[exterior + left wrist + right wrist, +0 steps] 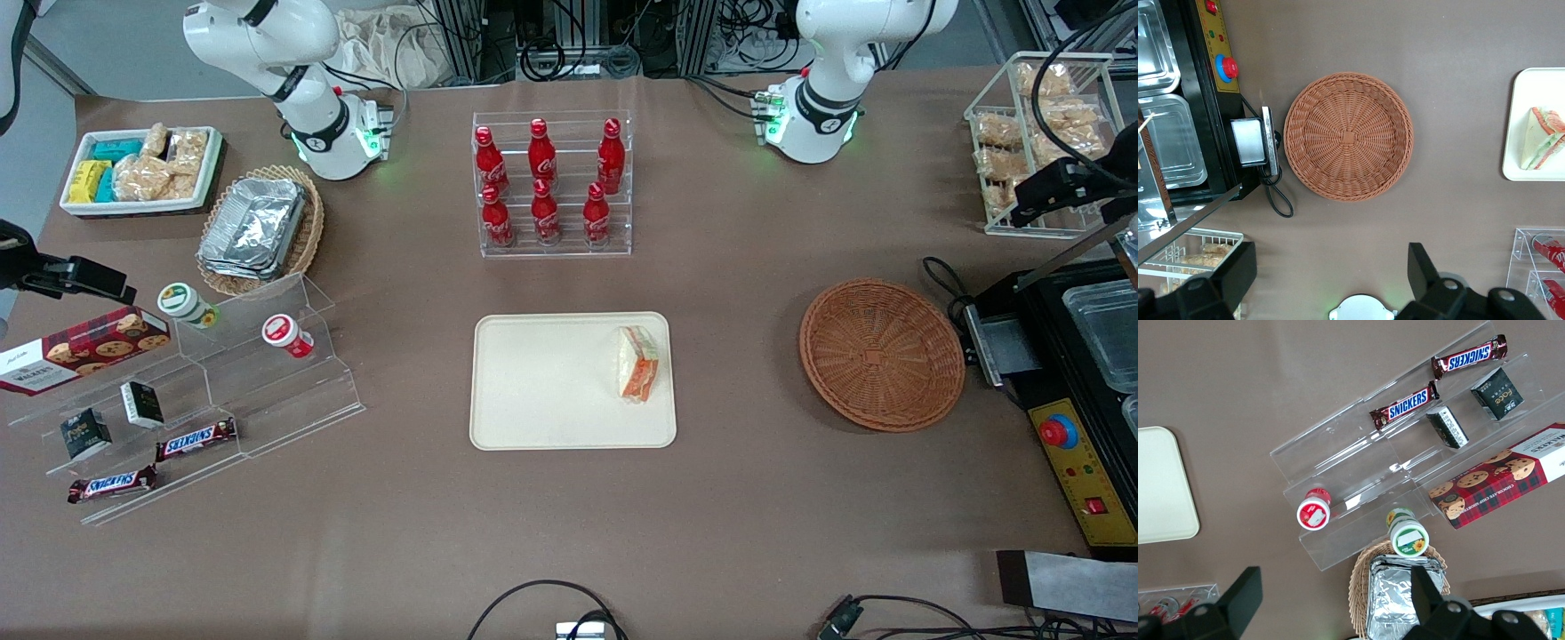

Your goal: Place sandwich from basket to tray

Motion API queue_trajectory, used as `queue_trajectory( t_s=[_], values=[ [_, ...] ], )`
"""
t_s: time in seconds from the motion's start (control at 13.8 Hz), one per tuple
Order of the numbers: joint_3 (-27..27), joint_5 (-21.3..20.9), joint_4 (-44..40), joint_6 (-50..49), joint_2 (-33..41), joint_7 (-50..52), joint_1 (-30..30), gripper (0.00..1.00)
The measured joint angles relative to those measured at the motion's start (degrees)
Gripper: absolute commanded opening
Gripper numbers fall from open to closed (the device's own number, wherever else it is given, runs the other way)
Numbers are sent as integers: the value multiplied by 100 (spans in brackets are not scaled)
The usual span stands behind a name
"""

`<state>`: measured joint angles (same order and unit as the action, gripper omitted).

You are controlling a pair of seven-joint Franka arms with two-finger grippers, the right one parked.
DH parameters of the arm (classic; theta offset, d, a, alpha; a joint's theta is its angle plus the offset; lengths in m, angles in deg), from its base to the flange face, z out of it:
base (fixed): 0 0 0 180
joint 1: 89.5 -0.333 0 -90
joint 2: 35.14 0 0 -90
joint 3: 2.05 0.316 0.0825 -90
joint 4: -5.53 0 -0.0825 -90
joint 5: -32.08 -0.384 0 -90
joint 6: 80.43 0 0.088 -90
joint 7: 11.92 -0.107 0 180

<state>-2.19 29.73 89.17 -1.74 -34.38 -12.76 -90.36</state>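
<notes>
Front view, brown table (756, 498), sandwich (638, 363) on tray (551, 382), basket (880, 353) empty, fingers (1426, 270) spread above it.

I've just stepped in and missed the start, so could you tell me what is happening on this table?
The working arm's job is moving a sandwich from a basket to a tray, and that looks done. The sandwich lies on the tray, near the edge closest to the basket, which holds nothing. The tool is open, grips nothing, and hangs high above the table beside the basket, at the working arm's end.
</notes>
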Motion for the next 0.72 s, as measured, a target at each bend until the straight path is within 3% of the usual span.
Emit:
queue_trajectory(
  t_s=[0.72],
  values=[
    [-2, 0, 89, 0, -82, -1, 59, 100]
  ],
)
